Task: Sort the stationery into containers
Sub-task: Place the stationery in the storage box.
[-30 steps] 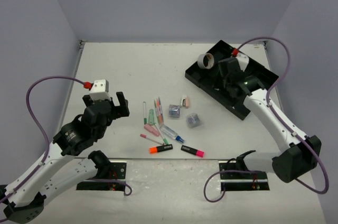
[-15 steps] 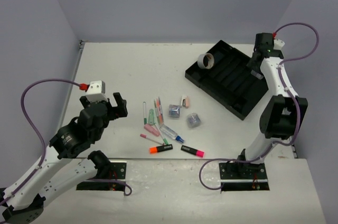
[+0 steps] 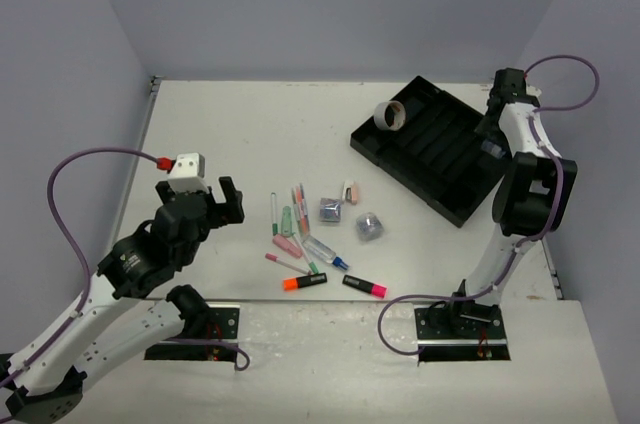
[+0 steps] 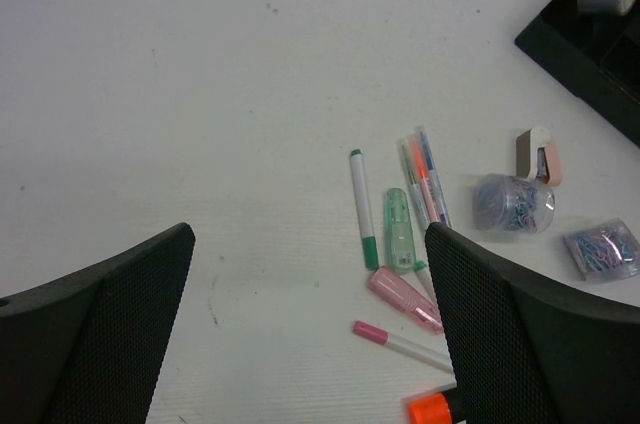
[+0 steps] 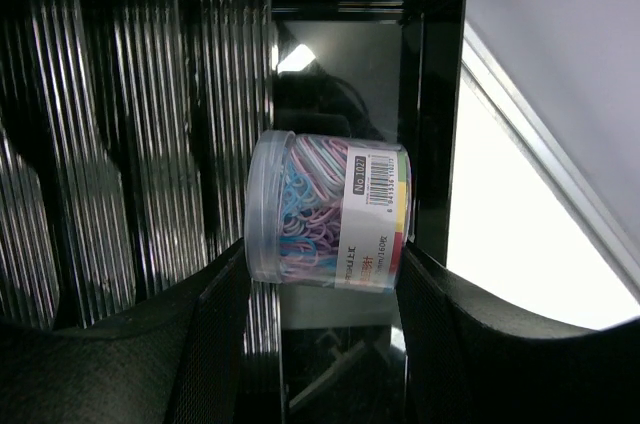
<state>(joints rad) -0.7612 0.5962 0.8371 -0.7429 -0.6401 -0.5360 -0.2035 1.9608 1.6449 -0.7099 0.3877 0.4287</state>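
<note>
Both jaws of the right gripper (image 5: 322, 269) clamp a clip tub (image 5: 325, 206) over the tray's (image 5: 436, 94) end compartment, beside the outer wall. Let go off-centre, the round tub may roll over that rim. The left gripper (image 4: 308, 244) hangs wide open near the pens (image 4: 362, 206).
</note>
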